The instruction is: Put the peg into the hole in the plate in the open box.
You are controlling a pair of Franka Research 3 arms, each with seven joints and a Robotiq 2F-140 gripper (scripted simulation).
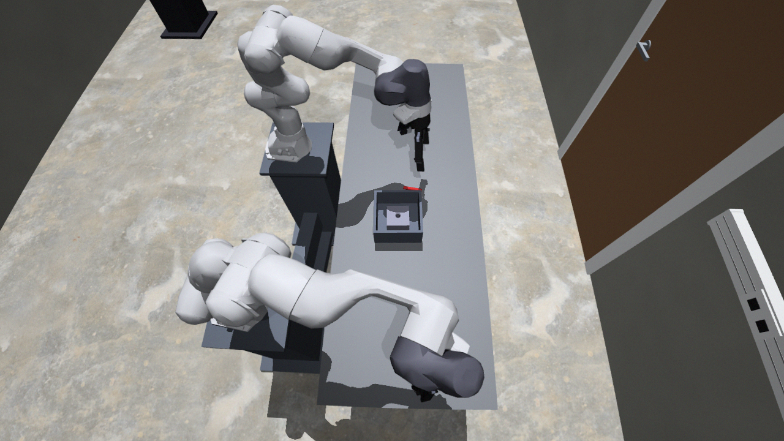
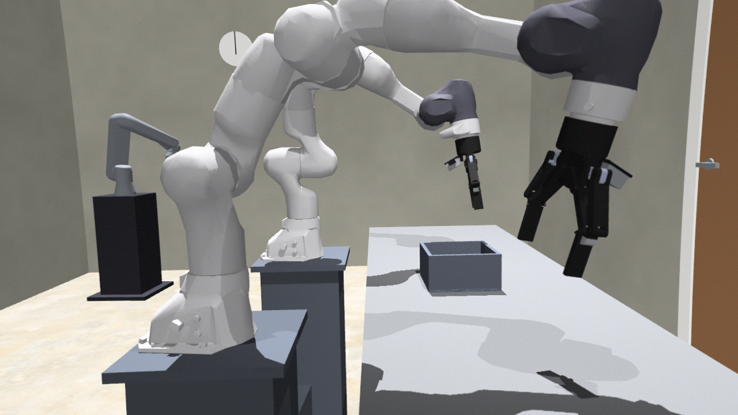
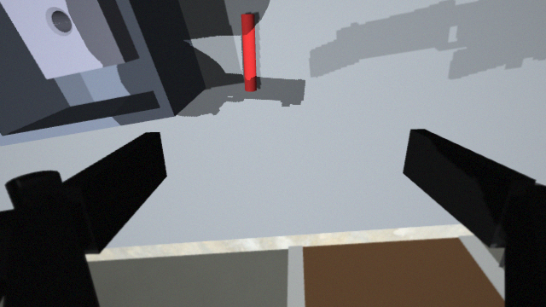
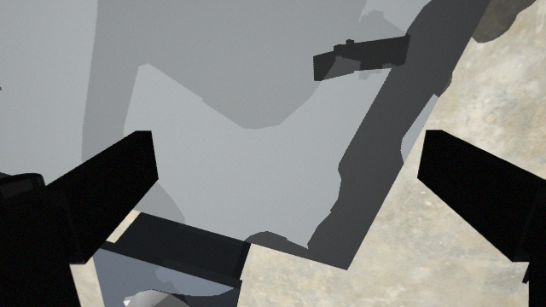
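Observation:
The red peg (image 1: 412,188) (image 3: 249,51) lies flat on the table, outside the box beside its far wall in the top view. It is not visible in the exterior view. The dark open box (image 1: 398,237) (image 2: 464,273) (image 3: 171,55) holds a pale plate (image 1: 390,220) (image 3: 38,38) with a round hole (image 1: 397,215) (image 3: 61,21), which has no peg in it. My left gripper (image 3: 285,153) (image 2: 477,205) is open and empty, above the table on the peg's side of the box. My right gripper (image 4: 288,154) (image 2: 550,257) is open and empty, above the opposite end of the table.
The long grey table (image 1: 449,246) (image 2: 413,309) bears the box near its middle. The pedestals of both arms stand along one long side. The right arm reaches across the table's near end in the top view. Arm shadows cross the table top.

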